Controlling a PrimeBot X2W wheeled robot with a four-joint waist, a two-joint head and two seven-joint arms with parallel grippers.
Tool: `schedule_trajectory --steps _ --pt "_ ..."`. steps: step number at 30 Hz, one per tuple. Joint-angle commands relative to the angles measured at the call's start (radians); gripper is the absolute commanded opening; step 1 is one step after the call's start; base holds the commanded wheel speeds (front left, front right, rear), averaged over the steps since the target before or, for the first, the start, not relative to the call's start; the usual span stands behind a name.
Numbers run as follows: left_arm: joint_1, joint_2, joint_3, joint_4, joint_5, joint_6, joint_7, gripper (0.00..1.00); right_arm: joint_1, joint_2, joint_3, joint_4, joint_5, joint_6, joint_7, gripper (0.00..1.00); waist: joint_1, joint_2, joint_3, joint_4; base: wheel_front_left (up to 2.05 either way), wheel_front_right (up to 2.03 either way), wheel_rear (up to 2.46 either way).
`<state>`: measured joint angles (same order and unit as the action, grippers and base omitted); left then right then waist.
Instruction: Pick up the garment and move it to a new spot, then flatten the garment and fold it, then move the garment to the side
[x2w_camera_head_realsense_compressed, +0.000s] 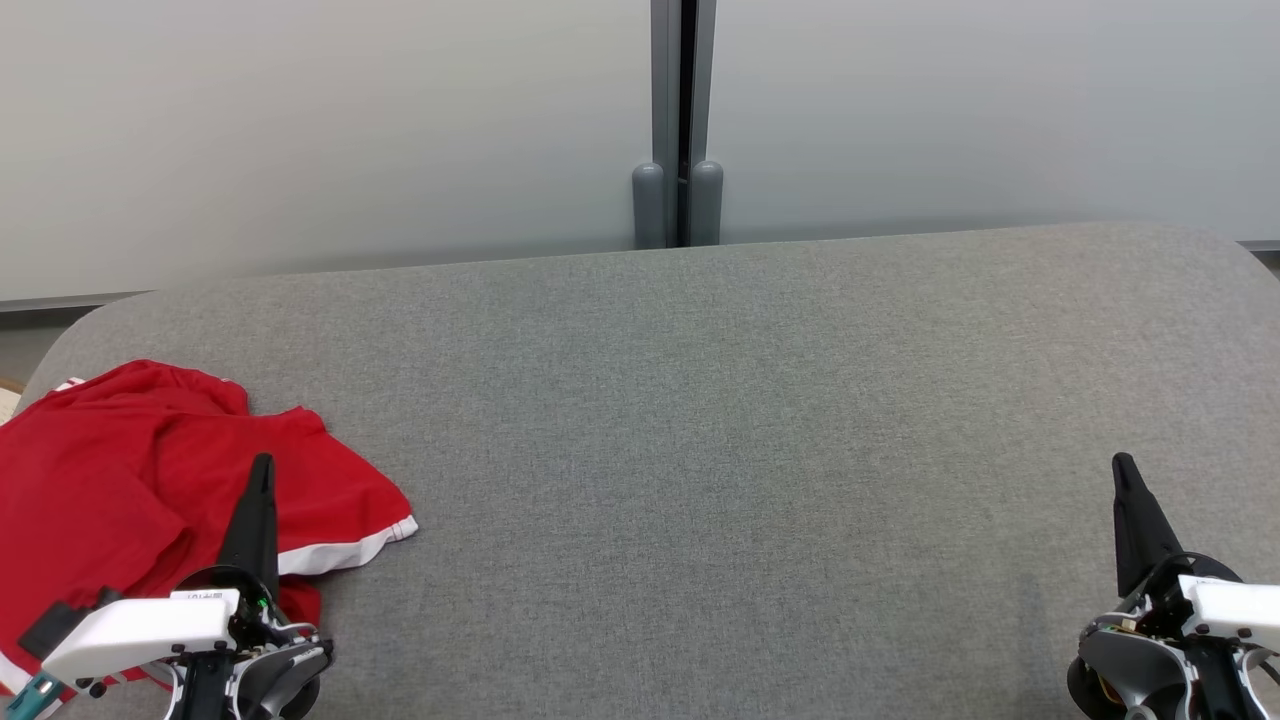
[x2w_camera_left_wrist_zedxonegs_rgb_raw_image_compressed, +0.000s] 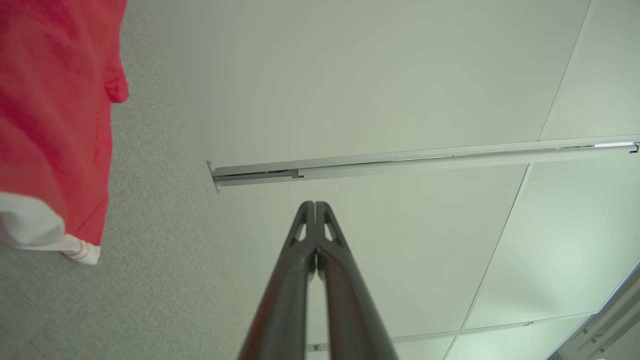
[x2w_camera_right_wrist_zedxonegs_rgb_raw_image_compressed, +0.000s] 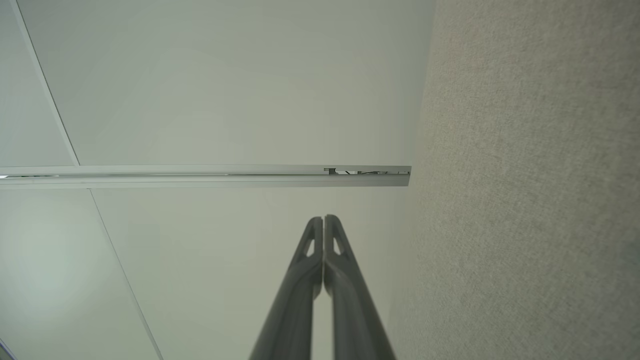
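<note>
- Head view: your red garment (x2w_camera_head_realsense_compressed: 110, 470) lies crumpled at the near left end of the grey padded surface (x2w_camera_head_realsense_compressed: 700, 430). Its white hem (x2w_camera_head_realsense_compressed: 350, 548) is turned toward the middle, and part of the cloth runs off the picture's left edge.
- Head view: your left gripper (x2w_camera_head_realsense_compressed: 262, 468) stands at the lower left, pointing up the picture and overlapping the garment's near right part. The fingers read as one narrow spike, pressed together. You cannot tell from here whether they touch the cloth.
- Head view: your right gripper (x2w_camera_head_realsense_compressed: 1122, 465) sits at the lower right over bare grey fabric, well apart from the garment, and its fingers are likewise drawn to a single point.
- Head view: behind the padded surface, pale wall panels (x2w_camera_head_realsense_compressed: 300, 130) meet at a grey post (x2w_camera_head_realsense_compressed: 680, 120).
- Left wrist view: the left gripper (x2w_camera_left_wrist_zedxonegs_rgb_raw_image_compressed: 315, 205) has its two fingers meeting tip to tip with nothing between them. The garment (x2w_camera_left_wrist_zedxonegs_rgb_raw_image_compressed: 50, 100) fills the upper left corner, off to the side of the fingers, with its hem (x2w_camera_left_wrist_zedxonegs_rgb_raw_image_compressed: 30, 225) lying on the padded surface (x2w_camera_left_wrist_zedxonegs_rgb_raw_image_compressed: 150, 260). The fingers point at the wall, just below a grey rail (x2w_camera_left_wrist_zedxonegs_rgb_raw_image_compressed: 400, 161).
- Right wrist view: the right gripper (x2w_camera_right_wrist_zedxonegs_rgb_raw_image_compressed: 323, 220) is closed the same way, its tips together and gripping nothing. The padded surface (x2w_camera_right_wrist_zedxonegs_rgb_raw_image_compressed: 525, 200) runs down the right side, and the rail (x2w_camera_right_wrist_zedxonegs_rgb_raw_image_compressed: 200, 176) crosses the wall above the tips.
</note>
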<state>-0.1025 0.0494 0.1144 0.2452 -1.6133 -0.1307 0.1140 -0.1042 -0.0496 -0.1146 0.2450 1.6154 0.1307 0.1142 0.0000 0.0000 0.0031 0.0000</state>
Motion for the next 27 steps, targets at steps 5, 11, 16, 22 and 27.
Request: schedule_trajectory --steps 5,11,16,22,27 --pt "-0.014 0.003 0.002 0.001 0.002 -0.004 0.001 0.0 -0.01 0.0 0.001 0.0 -0.006 0.0 0.002 0.0 0.0 0.0 0.0 0.0 0.0 0.0 0.0" --pt "-0.014 0.003 0.002 0.001 0.002 -0.004 0.001 0.0 -0.01 0.0 0.001 0.0 -0.006 0.0 0.002 0.0 0.0 0.0 0.0 0.0 0.0 0.0 0.0" --pt "-0.014 0.003 0.002 0.001 0.002 -0.004 0.001 0.0 -0.01 0.0 0.001 0.0 -0.006 0.0 0.002 0.0 0.0 0.0 0.0 0.0 0.0 0.0 0.0" --pt "-0.014 0.003 0.002 0.001 0.002 -0.004 0.001 0.0 -0.01 0.0 0.001 0.0 -0.006 0.0 0.002 0.0 0.0 0.0 0.0 0.0 0.0 0.0 0.0" --pt "-0.014 0.003 0.002 0.001 0.002 -0.004 0.001 0.0 -0.01 0.0 0.001 0.0 -0.006 0.0 0.002 0.0 0.0 0.0 0.0 0.0 0.0 0.0 0.0"
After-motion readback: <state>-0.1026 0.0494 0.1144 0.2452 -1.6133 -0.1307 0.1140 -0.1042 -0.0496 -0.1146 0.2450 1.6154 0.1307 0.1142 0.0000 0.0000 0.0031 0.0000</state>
